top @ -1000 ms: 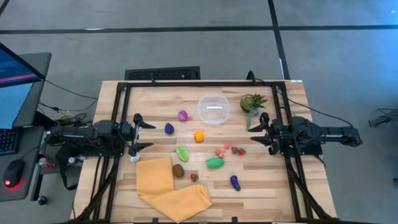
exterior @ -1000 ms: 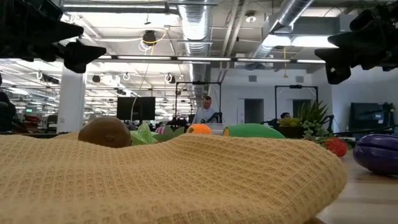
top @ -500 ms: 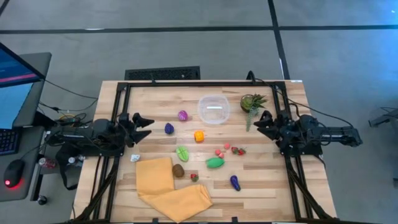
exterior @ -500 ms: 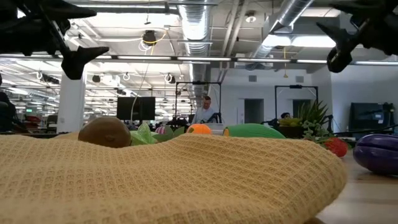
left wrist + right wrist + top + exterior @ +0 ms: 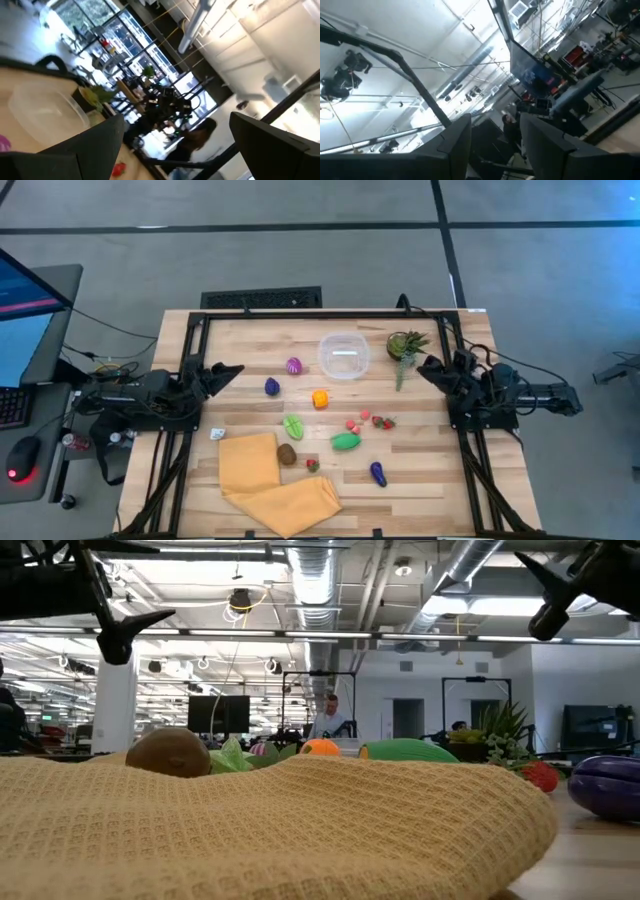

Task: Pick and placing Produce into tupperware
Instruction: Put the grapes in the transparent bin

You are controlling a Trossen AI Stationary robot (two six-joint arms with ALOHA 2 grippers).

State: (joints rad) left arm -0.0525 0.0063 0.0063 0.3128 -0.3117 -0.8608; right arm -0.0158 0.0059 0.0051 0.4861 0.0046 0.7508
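Yellow waffle cloth [image 5: 280, 830] fills the near edge of the table, a brown kiwi [image 5: 287, 454] touching its rim and a small red piece [image 5: 312, 465] just beside. Over the last second both arms have drawn back toward the table's sides and tipped their wrists upward — each wrist camera now looks into the room and ceiling, not down at the wood. That reads as a retreat or a reset rather than a reach, so no piece is in hand and the picking looks not yet begun.

The left gripper [image 5: 222, 370] stands wide open at the left edge; the right gripper [image 5: 432, 368] sits at the right edge by the potted plant [image 5: 405, 344], fingers part-closed with a narrow gap and nothing between them.

Mid-table lie the purple eggplant [image 5: 378, 473], green pod [image 5: 346, 441], leafy green [image 5: 293, 426], red bits [image 5: 383, 422], orange piece [image 5: 320, 398] and dark purple piece [image 5: 272, 386]. Farther back sits the magenta piece [image 5: 294, 365] — and beyond it the tub [image 5: 344, 355], clear, round and upright, with no produce in it.
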